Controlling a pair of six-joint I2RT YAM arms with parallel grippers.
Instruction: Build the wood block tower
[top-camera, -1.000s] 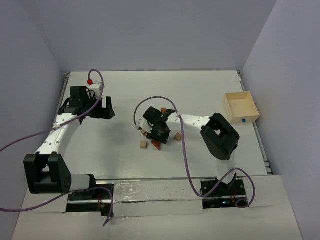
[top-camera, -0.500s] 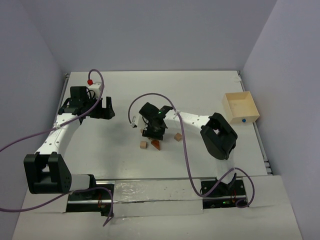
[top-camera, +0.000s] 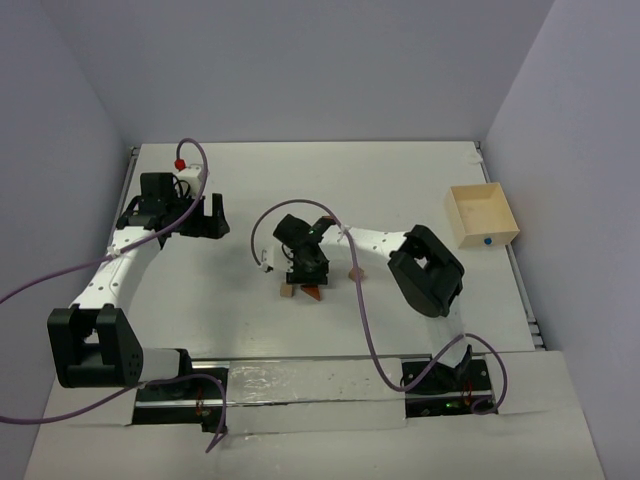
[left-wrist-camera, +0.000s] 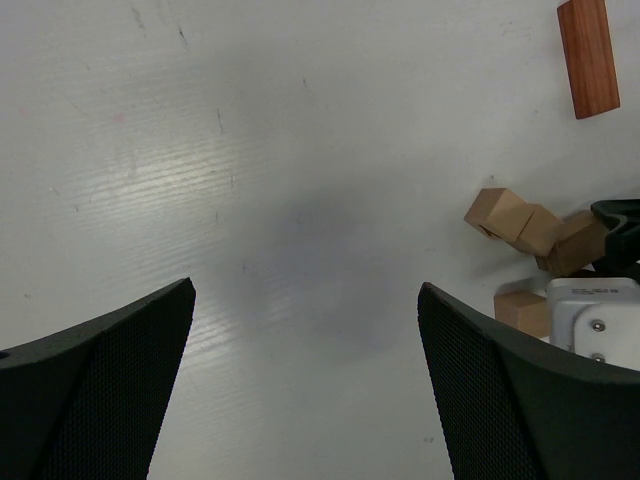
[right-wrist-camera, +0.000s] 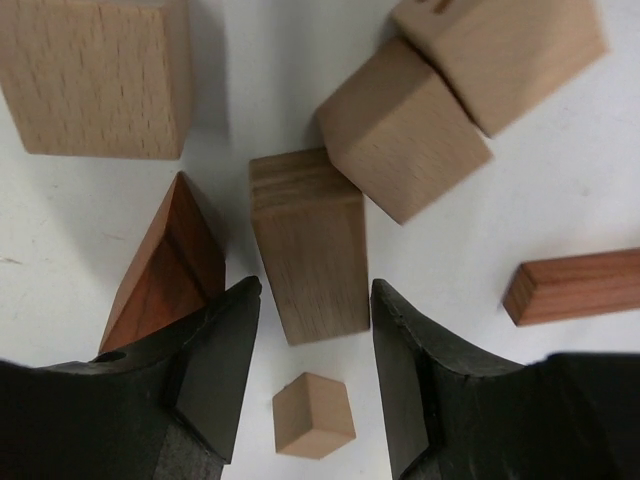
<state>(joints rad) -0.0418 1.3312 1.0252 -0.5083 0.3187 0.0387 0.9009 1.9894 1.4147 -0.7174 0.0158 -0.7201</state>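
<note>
My right gripper (right-wrist-camera: 312, 295) is open, pointing down over the scattered wood blocks. Its fingertips straddle the near end of an oblong tan block (right-wrist-camera: 305, 240), with a sliver of table showing at the left finger. A small tan cube (right-wrist-camera: 313, 415) lies between the fingers. The reddish-brown wedge (right-wrist-camera: 165, 270) sits just left, a large tan cube (right-wrist-camera: 95, 75) beyond it. Two tan cubes (right-wrist-camera: 405, 130) and a reddish bar (right-wrist-camera: 575, 285) lie to the right. From above, the right gripper (top-camera: 305, 265) covers the cluster. My left gripper (left-wrist-camera: 307, 288) is wide open over bare table. No tower shows.
A pale wooden box (top-camera: 481, 213) with a blue dot stands at the far right of the table. A red-capped fitting (top-camera: 180, 161) sits at the back left behind the left gripper (top-camera: 205, 218). One tan block (top-camera: 355, 272) lies right of the cluster.
My right gripper shifted left and nearer over the blocks, turning at the wrist, and its cable swung left. Its jaws widened a little, then narrowed. The left arm stayed still.
</note>
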